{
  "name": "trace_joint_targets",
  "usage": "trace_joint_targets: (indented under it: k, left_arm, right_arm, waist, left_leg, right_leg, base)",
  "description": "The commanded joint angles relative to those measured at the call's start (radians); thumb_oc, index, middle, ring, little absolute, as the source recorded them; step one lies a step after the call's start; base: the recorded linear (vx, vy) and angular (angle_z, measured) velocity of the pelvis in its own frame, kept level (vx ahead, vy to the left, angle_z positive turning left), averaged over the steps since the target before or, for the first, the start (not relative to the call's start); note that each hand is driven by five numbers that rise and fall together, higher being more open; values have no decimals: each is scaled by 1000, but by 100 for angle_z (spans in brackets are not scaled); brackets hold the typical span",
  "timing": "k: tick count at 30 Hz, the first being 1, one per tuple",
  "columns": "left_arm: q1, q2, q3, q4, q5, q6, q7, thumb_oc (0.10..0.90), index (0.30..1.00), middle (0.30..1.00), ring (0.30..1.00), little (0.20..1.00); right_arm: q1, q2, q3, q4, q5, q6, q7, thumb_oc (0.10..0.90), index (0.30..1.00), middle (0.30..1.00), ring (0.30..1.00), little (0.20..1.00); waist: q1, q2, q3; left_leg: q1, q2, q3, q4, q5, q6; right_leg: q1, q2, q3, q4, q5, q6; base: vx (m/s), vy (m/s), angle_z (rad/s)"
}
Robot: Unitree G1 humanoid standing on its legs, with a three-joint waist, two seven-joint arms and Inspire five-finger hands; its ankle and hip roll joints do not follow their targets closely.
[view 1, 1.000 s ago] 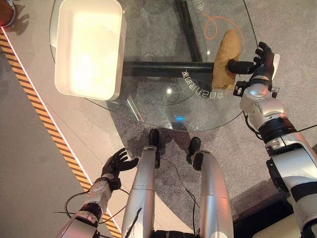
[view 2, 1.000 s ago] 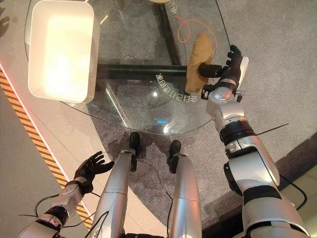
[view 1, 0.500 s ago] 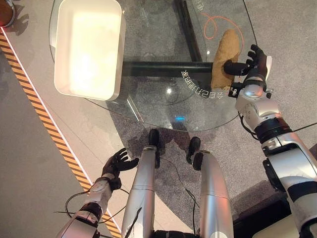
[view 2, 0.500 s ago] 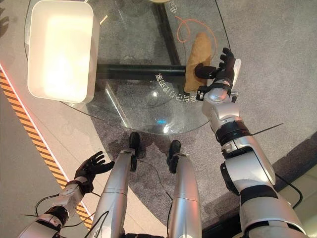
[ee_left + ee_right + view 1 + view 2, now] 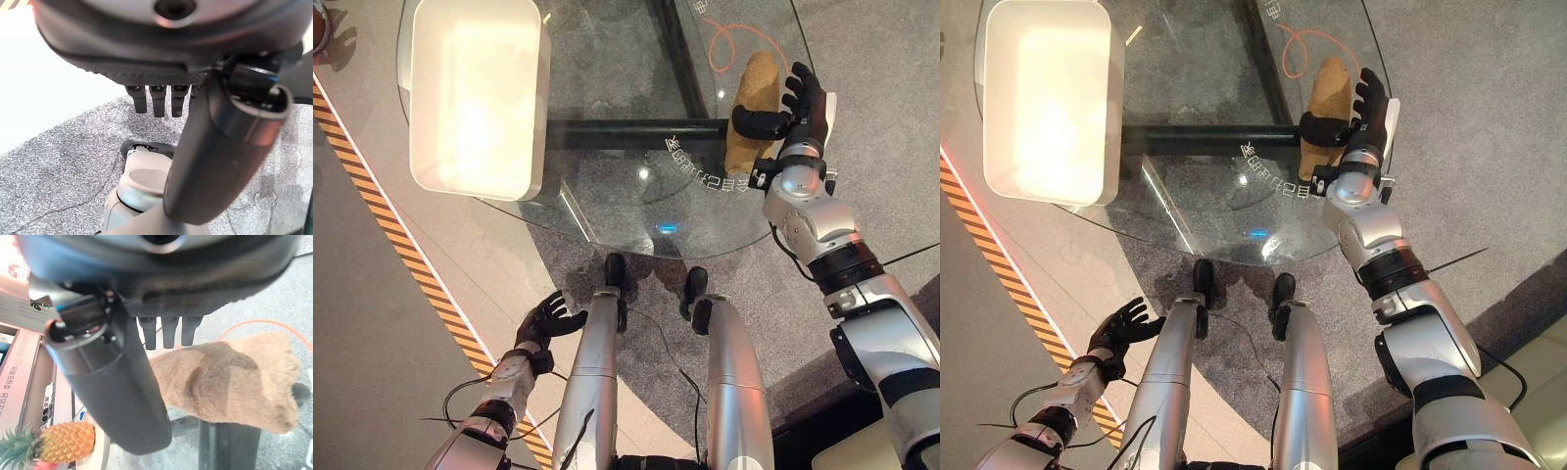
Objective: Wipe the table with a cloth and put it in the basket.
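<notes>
Cloth (image 5: 750, 108) on glass table (image 5: 636, 211), right hand (image 5: 800, 106) over it, fingers straight, thumb across, left hand (image 5: 546, 320) relaxed

The cloth (image 5: 751, 110) is a tan, fuzzy, elongated pad lying flat on the round glass table (image 5: 626, 196), near its right edge, long axis running near to far; the basket (image 5: 475, 93) is a white, rounded-rectangular tub, upright and open, standing on the table's left side, well apart from the cloth.

Illegible mirrored lettering on glass table (image 5: 636, 211)
</notes>
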Motion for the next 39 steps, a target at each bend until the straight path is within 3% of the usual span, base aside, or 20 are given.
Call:
trace_joint_targets:
  k: [1, 14, 27, 33, 39]
  left_arm:
    - [95, -28, 14, -18, -2, -25, 13, 800, 900, 900, 900, 900]
    - [94, -39, 24, -23, 5, -24, 15, 800, 900, 900, 900, 900]
    - [86, -47, 25, -13, 11, -22, 11, 800, 900, 900, 900, 900]
    - [80, -53, 29, -12, 13, -21, 23, 800, 900, 900, 900, 900]
    - [70, -58, 29, -14, 12, -14, 25, 800, 900, 900, 900, 900]
  right_arm:
    - [-13, -57, -50, -158, -87, -43, -48, 800, 900, 900, 900, 900]
    - [46, -42, -55, -165, -142, 44, -11, 800, 900, 900, 900, 900]
    - [75, 12, -28, -159, -134, 63, 59, 800, 900, 900, 900, 900]
    - [118, 49, -25, -209, -121, 51, 42, 800, 900, 900, 900, 900]
    - [144, 63, -19, -214, -152, 104, 29, 800, 900, 900, 900, 900]
  waist:
    - [-24, 24, -26]
    - [-32, 21, -26]
    - [-30, 22, -26]
    - [-35, 15, -26]
    - [-40, 12, -26]
  left_leg:
    - [42, 10, 85, 6, -63, 66]
    - [57, 10, 92, -9, -58, 68]
    - [62, 9, 93, -15, -55, 70]
    - [72, 9, 96, -28, -51, 70]
    - [72, 9, 98, -27, -51, 74]
  right_leg:
    - [33, 7, -8, -102, 53, 17]
    - [45, 11, -6, -119, 58, 17]
    - [48, 13, -8, -116, 55, 14]
    - [57, 19, -8, -122, 54, 14]
    - [55, 21, -7, -125, 60, 15]
  base:
    - [0, 0, 0]
    - [0, 0, 0]
    - [0, 0, 0]
    - [0, 0, 0]
    - [0, 0, 0]
